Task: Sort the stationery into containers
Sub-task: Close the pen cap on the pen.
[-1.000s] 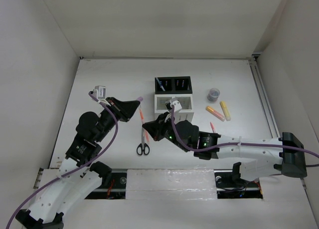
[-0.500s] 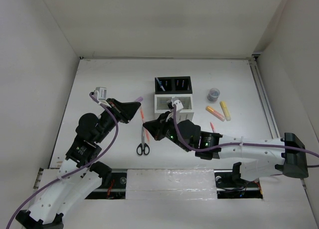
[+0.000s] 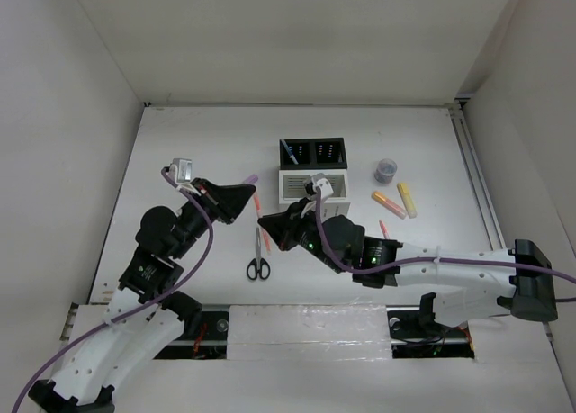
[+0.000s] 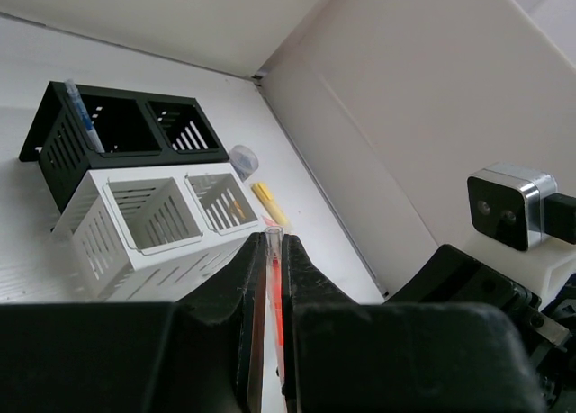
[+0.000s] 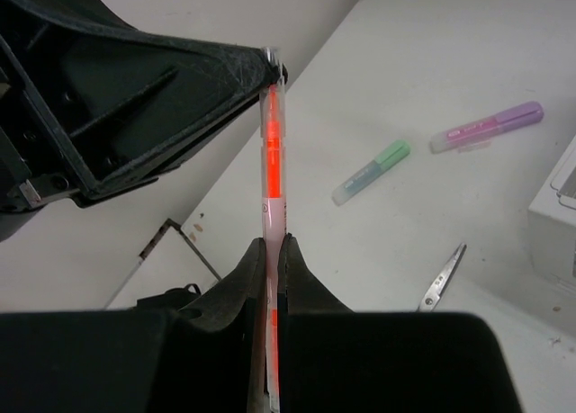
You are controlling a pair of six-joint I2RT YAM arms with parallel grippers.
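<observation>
A thin red pen (image 3: 257, 208) hangs above the table, held at both ends. My left gripper (image 3: 251, 194) is shut on its upper end, seen between the jaws in the left wrist view (image 4: 273, 267). My right gripper (image 3: 267, 226) is shut on its lower part (image 5: 270, 161). The joined containers stand just right of the grippers: the black pair (image 3: 313, 141) with a blue pen (image 3: 288, 151) in it, and the white pair (image 3: 298, 197). Black-handled scissors (image 3: 258, 262) lie below the pen.
A grey tape roll (image 3: 386, 170), a yellow highlighter (image 3: 407, 199), an orange highlighter (image 3: 388, 203) and a short red pen (image 3: 383, 228) lie right of the containers. A green highlighter (image 5: 371, 171) and a pink-purple one (image 5: 486, 127) lie under the arms. White walls enclose the table.
My right gripper has risen a little, still shut on the red pen. The left arm has hardly moved.
</observation>
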